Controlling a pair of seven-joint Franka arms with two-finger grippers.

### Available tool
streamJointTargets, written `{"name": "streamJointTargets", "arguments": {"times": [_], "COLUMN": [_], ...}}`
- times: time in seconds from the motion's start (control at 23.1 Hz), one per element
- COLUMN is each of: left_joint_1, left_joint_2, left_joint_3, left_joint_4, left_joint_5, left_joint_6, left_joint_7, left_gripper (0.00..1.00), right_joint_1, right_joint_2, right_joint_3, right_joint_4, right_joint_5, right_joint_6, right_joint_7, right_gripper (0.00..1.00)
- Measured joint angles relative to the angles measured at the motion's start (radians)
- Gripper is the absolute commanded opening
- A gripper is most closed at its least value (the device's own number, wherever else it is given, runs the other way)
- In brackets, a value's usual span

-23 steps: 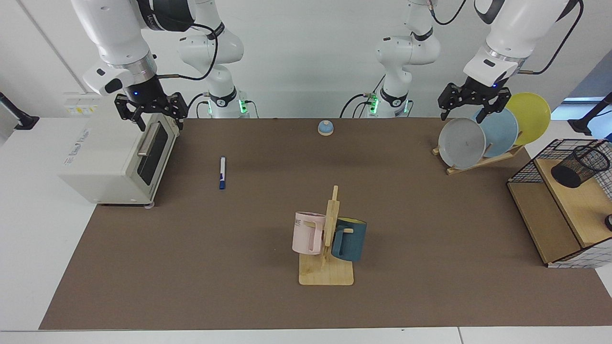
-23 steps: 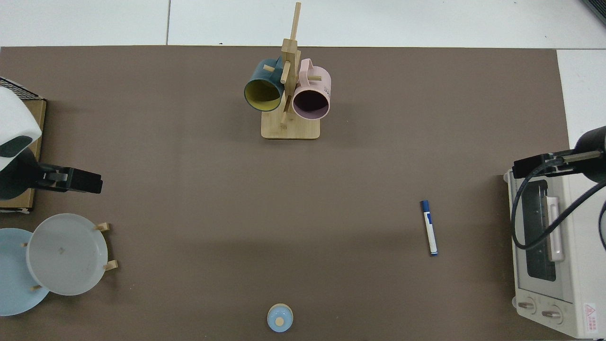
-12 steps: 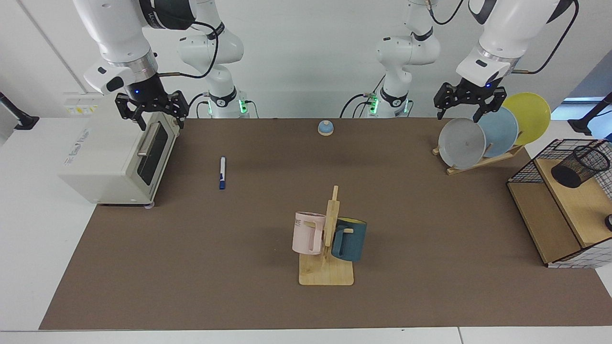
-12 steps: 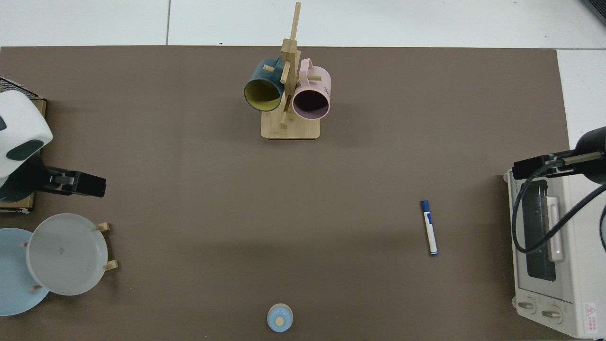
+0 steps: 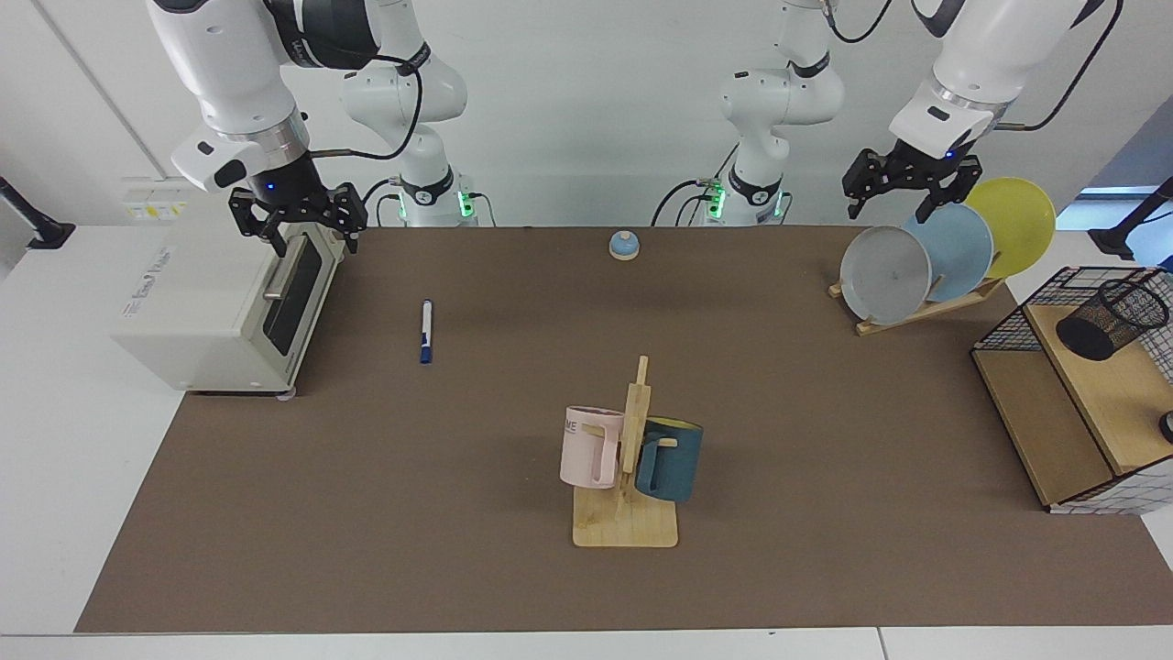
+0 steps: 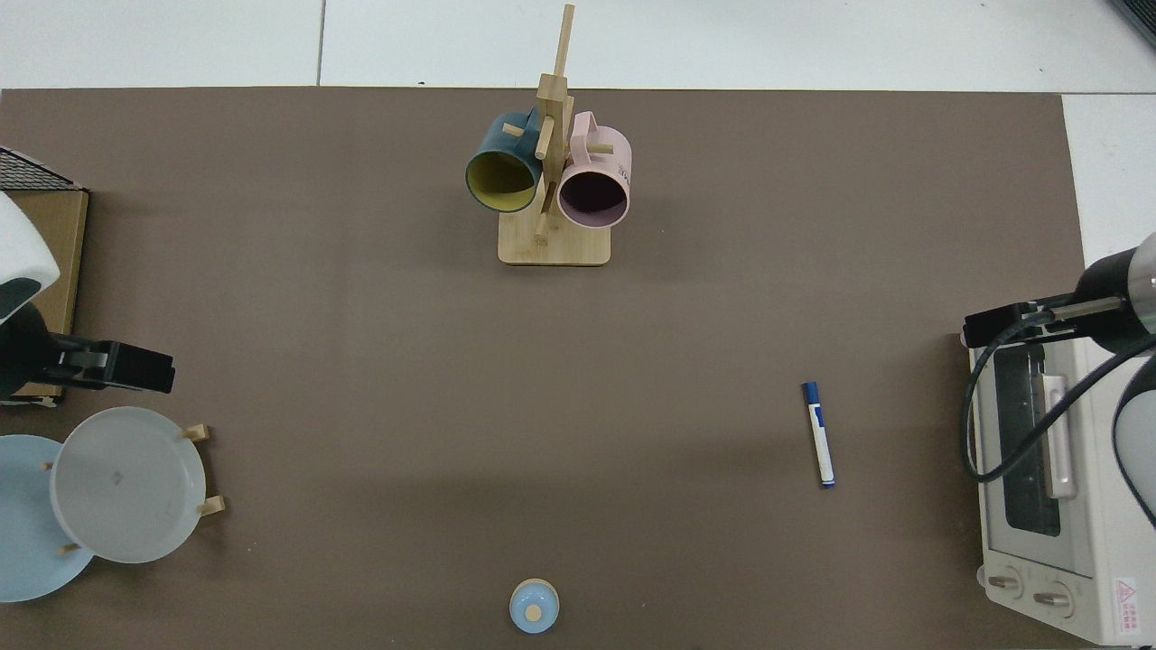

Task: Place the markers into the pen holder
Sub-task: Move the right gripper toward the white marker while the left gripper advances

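Note:
The marker (image 5: 426, 331) (image 6: 818, 434), white with a blue cap, lies flat on the brown mat beside the toaster oven. The pen holder (image 5: 1111, 318), a small black mesh cup, is tilted on the top wooden shelf of the wire rack at the facing view's right edge; the top view does not show it. My right gripper (image 5: 312, 240) (image 6: 993, 318) hangs open and empty over the oven's front top edge, well apart from the marker. My left gripper (image 5: 903, 206) (image 6: 135, 367) hovers open and empty above the plates.
A white toaster oven (image 5: 220, 302) stands close to the marker. A wooden mug tree (image 5: 626, 532) holds a pink and a teal mug mid-table. Three plates lean in a wooden rack (image 5: 916, 312). A small blue bell (image 5: 624, 245) sits at the far edge. The wire rack (image 5: 1072, 412) has wooden shelves.
The right gripper has dipped a little over the oven. The left gripper has barely moved above the plates. The marker has not moved.

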Motion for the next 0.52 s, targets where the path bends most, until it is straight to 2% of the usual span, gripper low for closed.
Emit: {"name": "streamJointTargets", "arguments": {"times": [0.26,0.52], "left_joint_1": [-0.003,-0.021], "left_joint_2": [-0.004,-0.004], "left_joint_3": [-0.006,-0.01], "left_joint_4": [-0.013,-0.036], "left_joint_5": [-0.001,-0.003], "left_joint_6": [-0.003,0.027], "left_joint_7": [0.0,0.0], "left_gripper": [1.0,1.0], "right_joint_1": [0.036,0.06], "right_joint_2": [0.0,0.005], "right_joint_3": [0.002,0.003], "right_joint_4": [-0.063,-0.216], "right_joint_5": [0.001,0.001], "right_joint_6": [0.043,0.171], "right_joint_7": [0.015,0.041], "right_gripper": [1.0,1.0]}}
